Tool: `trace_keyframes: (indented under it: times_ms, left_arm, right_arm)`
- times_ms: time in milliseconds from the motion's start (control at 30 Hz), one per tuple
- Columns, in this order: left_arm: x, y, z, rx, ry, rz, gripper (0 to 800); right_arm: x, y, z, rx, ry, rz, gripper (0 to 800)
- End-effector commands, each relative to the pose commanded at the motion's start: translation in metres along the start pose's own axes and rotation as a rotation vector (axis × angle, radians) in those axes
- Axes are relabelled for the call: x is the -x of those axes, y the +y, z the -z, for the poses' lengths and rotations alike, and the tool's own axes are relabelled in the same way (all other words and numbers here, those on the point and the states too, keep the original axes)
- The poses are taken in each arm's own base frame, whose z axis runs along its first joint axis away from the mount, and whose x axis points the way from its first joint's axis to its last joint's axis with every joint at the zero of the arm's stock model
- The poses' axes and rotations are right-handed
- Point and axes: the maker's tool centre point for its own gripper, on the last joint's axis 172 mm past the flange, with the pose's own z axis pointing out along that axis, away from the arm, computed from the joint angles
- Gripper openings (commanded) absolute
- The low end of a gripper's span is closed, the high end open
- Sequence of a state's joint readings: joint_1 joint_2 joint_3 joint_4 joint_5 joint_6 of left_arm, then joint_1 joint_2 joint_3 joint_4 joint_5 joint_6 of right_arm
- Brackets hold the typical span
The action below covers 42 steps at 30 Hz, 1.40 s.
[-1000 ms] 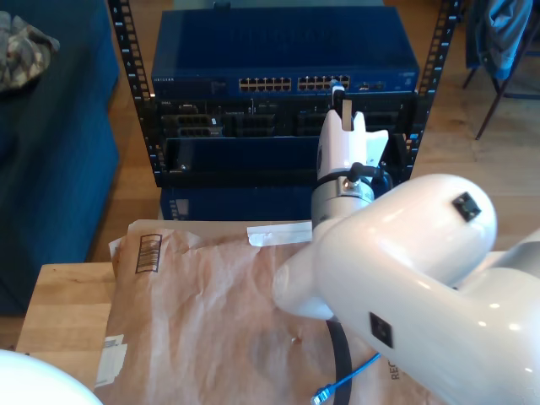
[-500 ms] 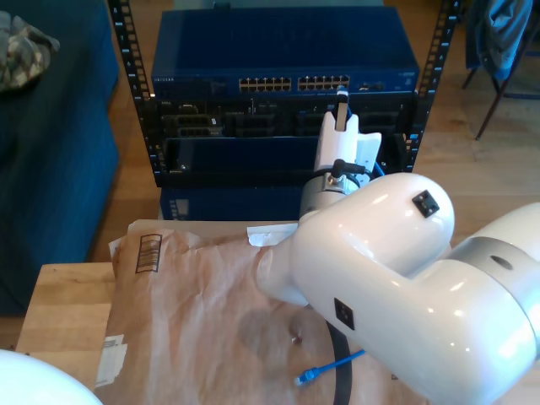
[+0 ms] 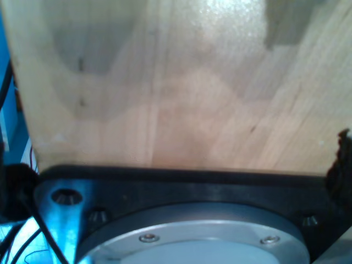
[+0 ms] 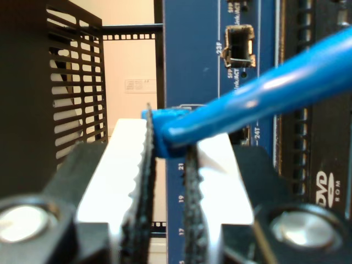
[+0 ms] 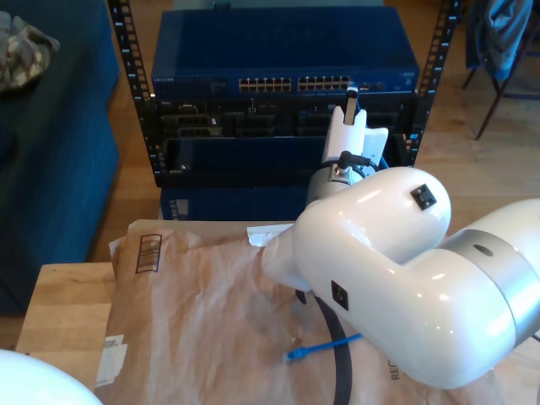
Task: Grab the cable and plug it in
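Note:
My second gripper (image 4: 168,138) is shut on one end of the bright-blue cable (image 4: 264,88), whose plug (image 4: 164,127) sits pinched between the white serrated fingers (image 4: 126,165). The plug is held right in front of the blue switch face (image 4: 192,66), near the port labelled 24T; I cannot tell whether it touches. In the exterior view my second gripper (image 5: 350,101) reaches up to the right end of the switch's port row (image 5: 295,83). The cable's free end (image 5: 292,355) lies on the brown paper. The first wrist view looks at a wooden tabletop (image 3: 176,88).
The blue switch (image 5: 287,51) sits in a black rack (image 5: 135,93) above darker units. Brown wrapping paper (image 5: 202,312) covers a wooden table (image 5: 59,312). The big white arm (image 5: 396,278) fills the exterior view's lower right. A white curved part (image 5: 34,380) shows at its lower left.
The second arm has shifted toward the exterior view's right along the port row. The cable's free end has slid up and to the left across the paper.

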<state>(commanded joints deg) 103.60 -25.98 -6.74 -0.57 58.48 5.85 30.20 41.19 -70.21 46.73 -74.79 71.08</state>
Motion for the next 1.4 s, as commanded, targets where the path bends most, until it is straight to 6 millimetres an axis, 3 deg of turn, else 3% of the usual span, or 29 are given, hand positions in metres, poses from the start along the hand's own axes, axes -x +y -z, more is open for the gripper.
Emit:
trace_keyframes:
  times_ms: [667, 900, 1400]
  left_arm:
    - [0.000, 0.000, 0.000, 0.000, 0.000, 0.000, 800]
    - [0.000, 0.000, 0.000, 0.000, 0.000, 0.000, 800]
    - [0.000, 0.000, 0.000, 0.000, 0.000, 0.000, 800]
  right_arm:
    - [-0.005, 0.007, -0.006, 0.019, -0.007, -0.006, 0]
    - [0.007, 0.010, -0.007, 0.026, -0.058, -0.017, 0]
    - [-0.003, 0.016, -0.016, 0.023, -0.067, 0.003, 0]
